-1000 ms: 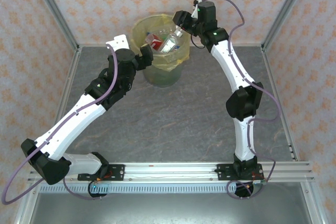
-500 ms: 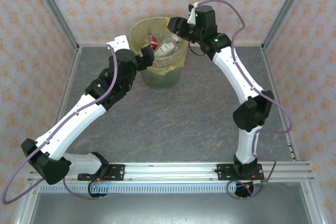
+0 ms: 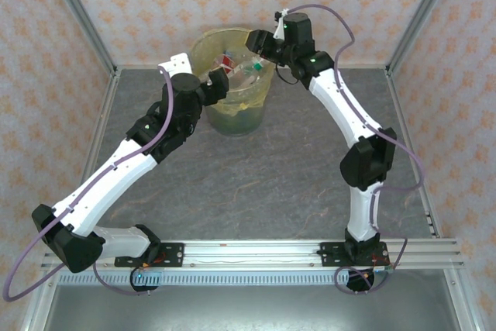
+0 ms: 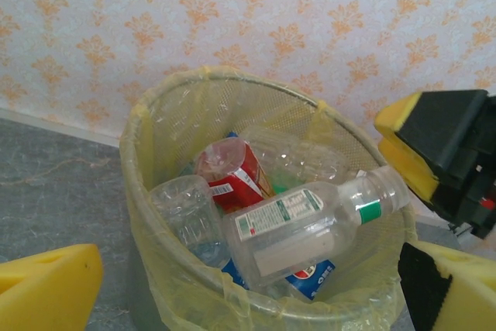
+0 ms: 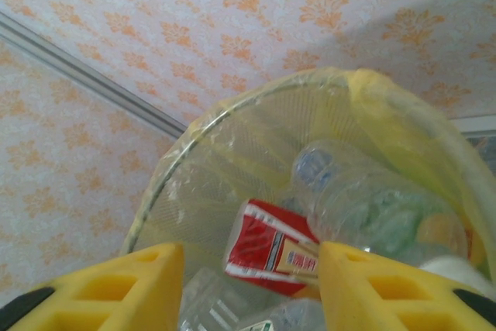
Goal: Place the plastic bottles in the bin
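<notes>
Bin (image 4: 146,191) stands upper centre in the top view, with bottles piled inside. A clear white-labelled bottle (image 4: 298,226) lies on top, and a red-labelled bottle (image 4: 232,180) is touching it at upper left.

Left gripper (image 3: 216,81): spread wide, empty, at the bin's left rim.
Right gripper (image 5: 252,281): fingers parted with nothing between them, above the right rim.

Judgement: the bottles look empty, so light, thin-walled, crushable and slick. Grip mid-body across the label, with a gentle squeeze.
</notes>
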